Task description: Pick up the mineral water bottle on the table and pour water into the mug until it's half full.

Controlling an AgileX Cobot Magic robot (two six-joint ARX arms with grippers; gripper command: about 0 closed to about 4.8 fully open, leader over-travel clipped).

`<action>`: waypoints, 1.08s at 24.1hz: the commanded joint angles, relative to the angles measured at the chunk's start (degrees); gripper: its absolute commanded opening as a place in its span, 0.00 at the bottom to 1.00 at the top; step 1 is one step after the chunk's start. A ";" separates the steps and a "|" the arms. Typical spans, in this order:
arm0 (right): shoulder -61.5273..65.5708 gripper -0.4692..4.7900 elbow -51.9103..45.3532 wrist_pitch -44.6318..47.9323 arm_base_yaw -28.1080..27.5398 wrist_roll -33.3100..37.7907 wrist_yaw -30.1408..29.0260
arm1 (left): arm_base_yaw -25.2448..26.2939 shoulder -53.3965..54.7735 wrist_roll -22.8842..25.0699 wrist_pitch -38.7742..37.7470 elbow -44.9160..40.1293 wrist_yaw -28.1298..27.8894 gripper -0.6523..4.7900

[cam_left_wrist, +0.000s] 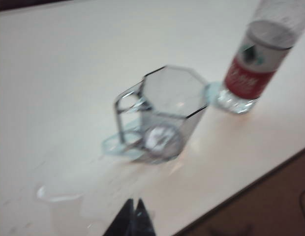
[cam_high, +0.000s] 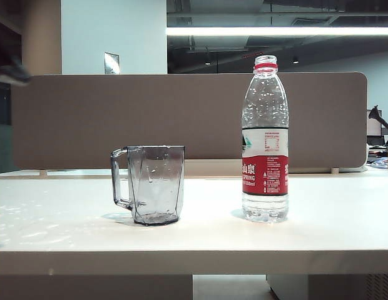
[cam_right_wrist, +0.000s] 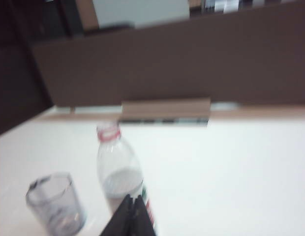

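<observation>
On the off-white table [cam_high: 344, 219], the upright clear plastic mineral water bottle [cam_high: 265, 140] stands right of the grey faceted mug [cam_high: 155, 184], nearer the clenched right gripper [cam_right_wrist: 133, 216]; left gripper [cam_left_wrist: 133, 219] also clenched.

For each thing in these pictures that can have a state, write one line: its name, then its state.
mineral water bottle: upright, uncapped, partly filled.
mug: upright, appears empty, handle away from the bottle.
table: wet patches near the mug.
left gripper: shut, holds nothing.
right gripper: shut, holds nothing.
</observation>
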 commanded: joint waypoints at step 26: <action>53.79 0.36 6.27 44.41 1.77 1.33 6.75 | -2.08 0.39 0.22 5.51 0.17 1.51 0.11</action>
